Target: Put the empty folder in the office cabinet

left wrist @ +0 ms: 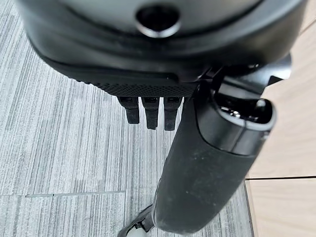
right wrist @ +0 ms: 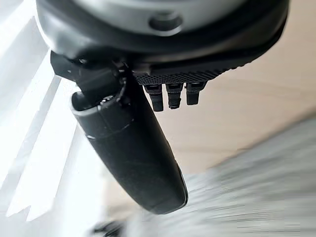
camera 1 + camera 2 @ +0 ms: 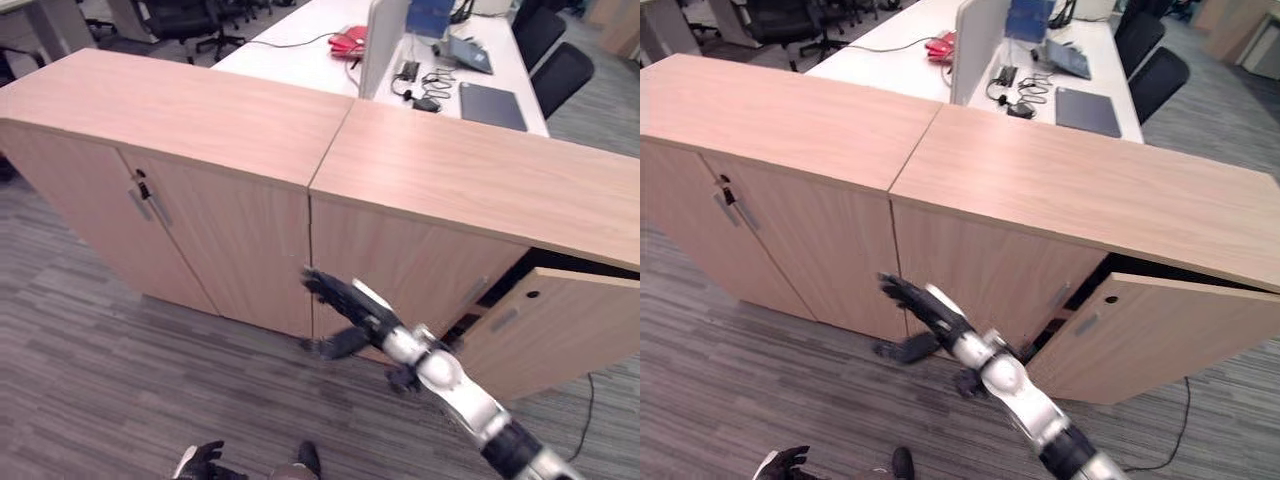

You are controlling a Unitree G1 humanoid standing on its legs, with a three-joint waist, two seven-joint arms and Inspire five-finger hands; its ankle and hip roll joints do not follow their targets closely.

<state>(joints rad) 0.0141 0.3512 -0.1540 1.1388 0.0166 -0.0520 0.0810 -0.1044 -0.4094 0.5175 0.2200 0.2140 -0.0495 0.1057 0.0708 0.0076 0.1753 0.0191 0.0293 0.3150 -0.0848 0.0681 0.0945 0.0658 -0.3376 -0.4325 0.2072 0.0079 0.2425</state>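
The right hand [image 3: 345, 305] is stretched out flat in front of the closed middle door [image 3: 405, 270] of the office cabinet [image 3: 420, 170], fingers straight and carrying nothing. To its right, 1 door [image 3: 555, 325] stands ajar, likely left so to give a way in. The left hand [image 3: 200, 462] hangs low by the carpet, fingers relaxed, empty too. I see no folder in either hand; a dark flat thing [image 3: 492, 105] on the desk [image 3: 300, 25] behind might be it — I cannot tell.

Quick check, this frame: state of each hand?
Left hand: open, fingers relaxed, holding nothing.
Right hand: open, fingers straight, holding nothing, in front of the light wooden office cabinet.
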